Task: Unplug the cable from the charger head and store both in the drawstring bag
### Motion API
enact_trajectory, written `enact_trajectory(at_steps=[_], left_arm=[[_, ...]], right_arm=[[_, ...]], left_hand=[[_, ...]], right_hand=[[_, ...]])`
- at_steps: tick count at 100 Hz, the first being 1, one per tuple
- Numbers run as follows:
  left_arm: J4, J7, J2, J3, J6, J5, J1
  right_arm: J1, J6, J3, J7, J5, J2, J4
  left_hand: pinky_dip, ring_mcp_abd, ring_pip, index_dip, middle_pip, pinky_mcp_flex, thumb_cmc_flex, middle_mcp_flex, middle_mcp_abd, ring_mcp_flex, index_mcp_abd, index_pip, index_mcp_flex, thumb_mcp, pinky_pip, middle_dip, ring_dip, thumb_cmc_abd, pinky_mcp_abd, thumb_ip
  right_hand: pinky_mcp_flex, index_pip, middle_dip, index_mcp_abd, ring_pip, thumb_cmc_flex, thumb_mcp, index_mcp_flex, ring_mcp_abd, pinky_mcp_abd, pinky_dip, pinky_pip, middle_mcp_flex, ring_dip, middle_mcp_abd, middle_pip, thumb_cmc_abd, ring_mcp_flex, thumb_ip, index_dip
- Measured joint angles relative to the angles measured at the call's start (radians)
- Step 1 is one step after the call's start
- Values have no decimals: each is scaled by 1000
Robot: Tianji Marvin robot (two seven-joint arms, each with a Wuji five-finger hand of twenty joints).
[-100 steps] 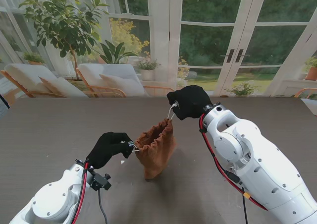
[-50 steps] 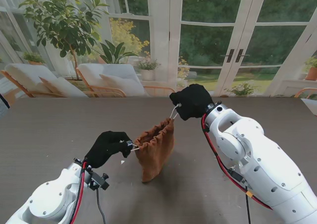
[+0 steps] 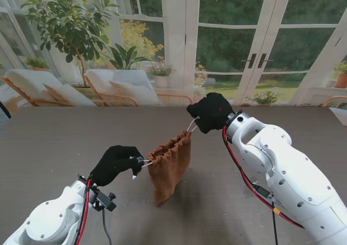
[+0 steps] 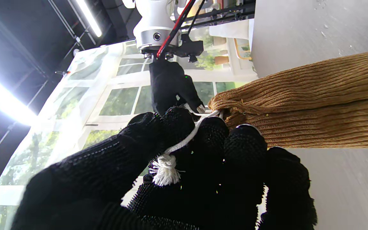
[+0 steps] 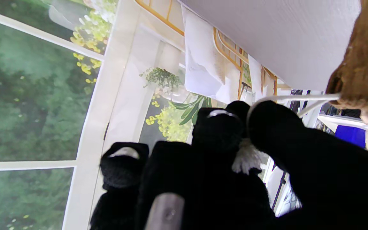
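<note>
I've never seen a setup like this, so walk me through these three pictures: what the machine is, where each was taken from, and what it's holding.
It is a two-armed white robot with black-gloved five-finger hands. The wide picture looks down from its stand at a dark table. The other two come from cameras on each wrist, one shown sideways, the other upside down. Between the hands hangs a brown ribbed fabric drawstring bag, its mouth gathered. The left hand pinches one white drawstring cord with a tasselled end; the right hand pinches the other cord. No cable or charger head is visible.
</note>
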Motion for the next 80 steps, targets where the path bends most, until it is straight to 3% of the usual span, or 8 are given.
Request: enact_trajectory(at_steps=[80], left_arm=[[-33,-51,12,-53,-32,-11,44]], right_arm=[[55,-104,-30,-41,-44,14,79]], left_hand=[[0,-2,1,-2,0,0,0,7,0,3,0,0,0,0,1,-1,0,0,-1,0]], right_hand=[[0,1,0,-14,0,-10,0,-3,-11,-23,0,0,0,7,-12,10,4,0,0,0]])
